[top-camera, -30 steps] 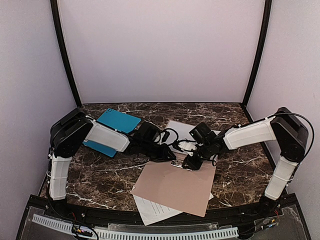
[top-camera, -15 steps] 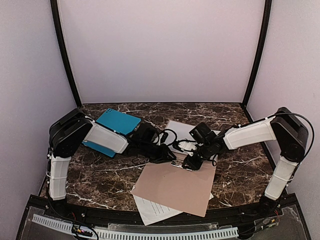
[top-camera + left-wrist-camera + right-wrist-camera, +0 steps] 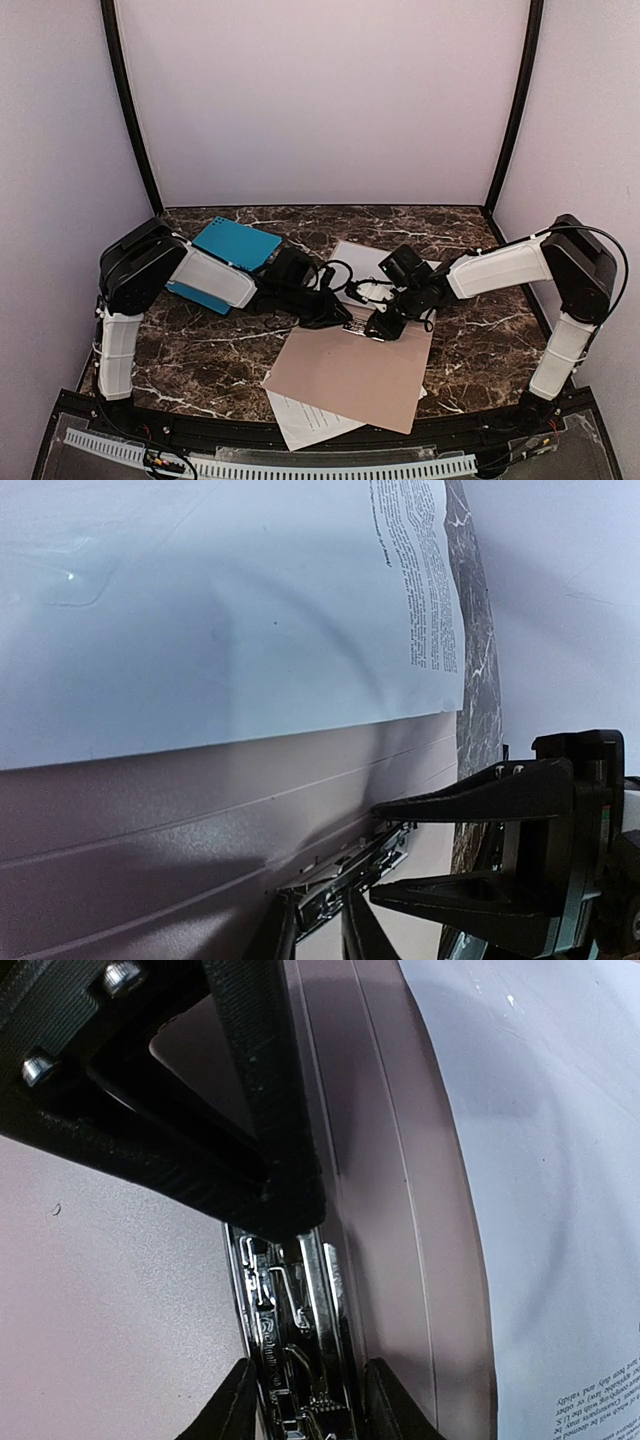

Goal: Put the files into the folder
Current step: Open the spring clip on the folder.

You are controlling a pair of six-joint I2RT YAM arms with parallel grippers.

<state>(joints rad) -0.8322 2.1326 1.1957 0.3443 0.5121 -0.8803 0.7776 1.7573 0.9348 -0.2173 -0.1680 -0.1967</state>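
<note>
At the far edge of the flat pinkish-tan card folder (image 3: 345, 375), the right gripper (image 3: 305, 1405) sits narrowly parted astride its small metal clip (image 3: 290, 1330), the left gripper (image 3: 320, 935) nearly closed (grip unclear). The white printed paper sheets (image 3: 300, 425) lie unfiled; next, probably open the clip.

teal folder (image 3: 236, 243), dark marble table (image 3: 200, 350)

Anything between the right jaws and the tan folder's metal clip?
Nothing visible does. The silver metal clip of the tan card folder lies bare between the right gripper's jaws; the white printed sheet lies off to one side.
</note>
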